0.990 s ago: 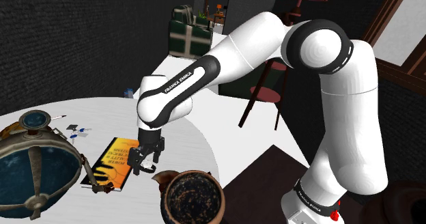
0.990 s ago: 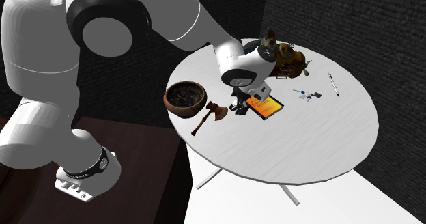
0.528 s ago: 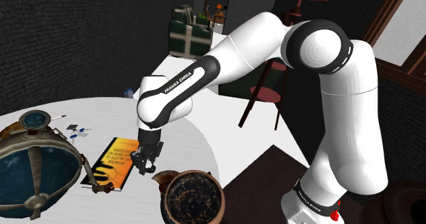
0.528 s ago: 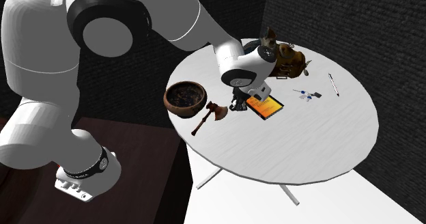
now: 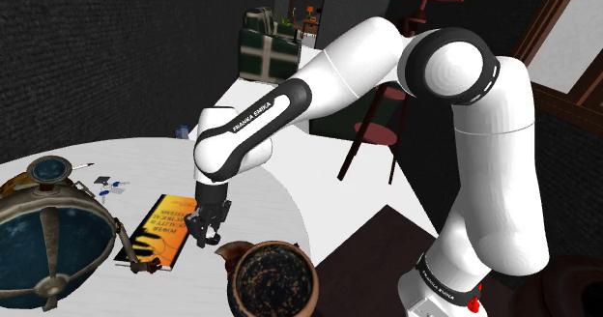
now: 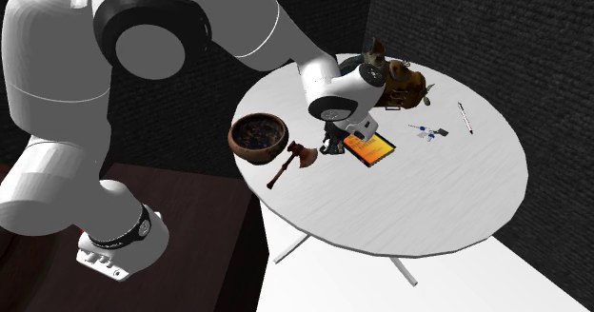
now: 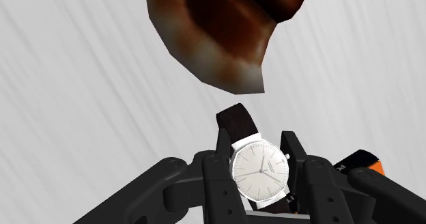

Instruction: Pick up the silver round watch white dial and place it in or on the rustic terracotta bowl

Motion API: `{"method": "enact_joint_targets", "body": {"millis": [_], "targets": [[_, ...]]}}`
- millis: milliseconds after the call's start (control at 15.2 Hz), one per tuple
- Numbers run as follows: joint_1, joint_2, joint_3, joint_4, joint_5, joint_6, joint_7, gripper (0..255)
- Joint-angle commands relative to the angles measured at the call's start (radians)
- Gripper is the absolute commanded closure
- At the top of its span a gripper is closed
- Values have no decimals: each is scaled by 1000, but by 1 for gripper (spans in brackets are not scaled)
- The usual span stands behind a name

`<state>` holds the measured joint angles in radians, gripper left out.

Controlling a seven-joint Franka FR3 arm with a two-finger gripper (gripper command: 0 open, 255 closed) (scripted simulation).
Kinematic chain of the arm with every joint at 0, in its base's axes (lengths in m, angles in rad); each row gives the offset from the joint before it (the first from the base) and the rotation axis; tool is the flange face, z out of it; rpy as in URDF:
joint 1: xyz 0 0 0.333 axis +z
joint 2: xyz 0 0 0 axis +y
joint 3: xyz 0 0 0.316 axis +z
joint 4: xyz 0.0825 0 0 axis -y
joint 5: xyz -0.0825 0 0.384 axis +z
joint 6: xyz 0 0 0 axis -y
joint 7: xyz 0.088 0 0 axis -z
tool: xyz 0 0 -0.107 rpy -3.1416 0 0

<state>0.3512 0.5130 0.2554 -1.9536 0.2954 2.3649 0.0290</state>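
Silver watch, wrist view: one round silver-cased watch [image 7: 259, 173] with a plain white dial, thin hands, a small crown at the side and a dark strap.
Gripper, wrist view: the all-black two-finger gripper [image 7: 257, 142] is drawn in narrow and clasps the watch, one finger against each side of the case.
Watch's place, wrist view: just beside a corner of the flat orange book [image 7: 366, 165], between that book and the brown, rust-toned hatchet head [image 7: 217, 42], over the streaked white table top [image 7: 82, 86].
Gripper, shoulder view: the gripper [image 5: 206, 236] hangs low at the book's [image 5: 166, 224] edge; the watch is too small to make out here.
Bowl, shoulder view: one round dark-brown bowl with a mottled inside [image 5: 273, 279], near the book but apart from it.
Mask, shoulder view: one brown mask with blue, brass-framed lenses [image 5: 43, 240], just beside the book, on the side away from the bowl.
Gripper, second exterior view: the gripper [image 6: 331, 151] stands at the book's [image 6: 369, 148] edge.
Hatchet, second exterior view: one wooden-handled hatchet [image 6: 290, 164], between the book and the bowl [image 6: 257, 134].
Pen, second exterior view: one slim white pen [image 6: 465, 118], well apart from the book.
Table, second exterior view: one round white table [image 6: 438, 205].
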Motion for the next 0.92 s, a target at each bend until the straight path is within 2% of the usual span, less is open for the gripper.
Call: {"method": "enact_joint_targets", "body": {"millis": [0, 858], "targets": [[-1, -10, 0, -1, 0, -10, 3, 255], [-12, -131, 5, 14, 1, -141, 36, 255]]}}
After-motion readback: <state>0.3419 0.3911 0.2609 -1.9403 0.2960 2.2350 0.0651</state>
